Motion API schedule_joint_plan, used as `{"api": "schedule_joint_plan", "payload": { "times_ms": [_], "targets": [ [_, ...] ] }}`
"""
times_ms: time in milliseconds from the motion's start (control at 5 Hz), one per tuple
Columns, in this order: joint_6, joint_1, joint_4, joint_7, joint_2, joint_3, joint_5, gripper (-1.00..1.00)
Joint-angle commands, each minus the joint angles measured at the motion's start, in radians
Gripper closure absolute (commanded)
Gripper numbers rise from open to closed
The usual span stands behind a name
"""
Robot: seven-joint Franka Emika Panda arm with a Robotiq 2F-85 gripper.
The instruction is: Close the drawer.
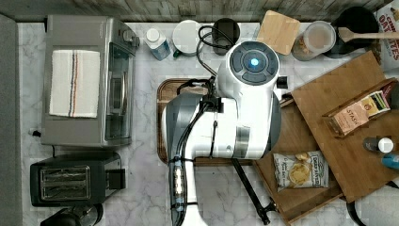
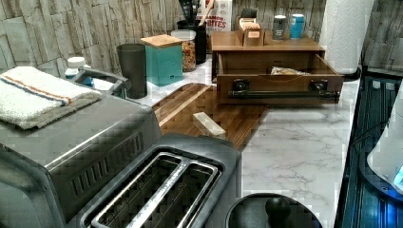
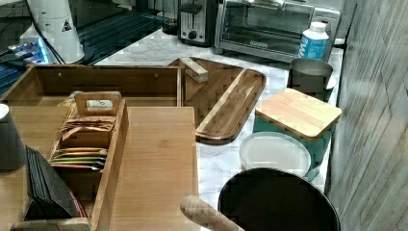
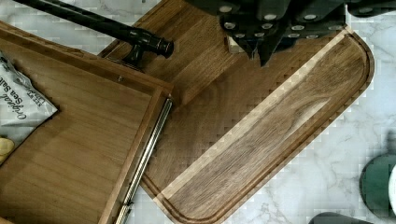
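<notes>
The drawer (image 1: 294, 134) stands pulled out from its wooden cabinet, medium-brown with a black bar handle (image 1: 250, 190) on its front (image 2: 280, 88). A chip bag (image 1: 300, 170) lies inside it. In the wrist view the drawer's corner (image 4: 70, 154) and handle end (image 4: 149, 44) show beside the dark round-cornered tray (image 4: 280, 130). My gripper (image 4: 262, 58) hangs over that tray, well away from the handle end, its fingers drawn together to a point with nothing held. The white arm (image 1: 235, 108) covers much of the tray in the top view.
A small wooden block (image 2: 209, 126) lies on the tray. The cabinet's top panel (image 1: 348, 141) carries a tea box (image 1: 360, 113) and bottles. A toaster oven (image 1: 84, 80), a toaster (image 1: 70, 181), a teal canister (image 2: 164, 59) and jars ring the marble counter.
</notes>
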Motion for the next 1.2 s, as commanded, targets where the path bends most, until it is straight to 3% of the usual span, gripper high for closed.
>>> {"api": "schedule_joint_plan", "payload": {
  "times_ms": [200,400,600,1000,1200],
  "targets": [
    [-0.011,0.005,-0.015,-0.022,0.031,-0.004,-0.015,0.91],
    [0.028,-0.023,-0.016,0.015,0.036,-0.045,0.038,0.97],
    [-0.005,-0.002,0.013,-0.029,-0.017,0.031,0.061,0.87],
    [-0.06,0.002,0.034,-0.021,-0.005,0.035,0.033,1.0],
    [-0.067,0.051,0.031,-0.069,-0.029,0.014,0.047,1.0]
  ]
}}
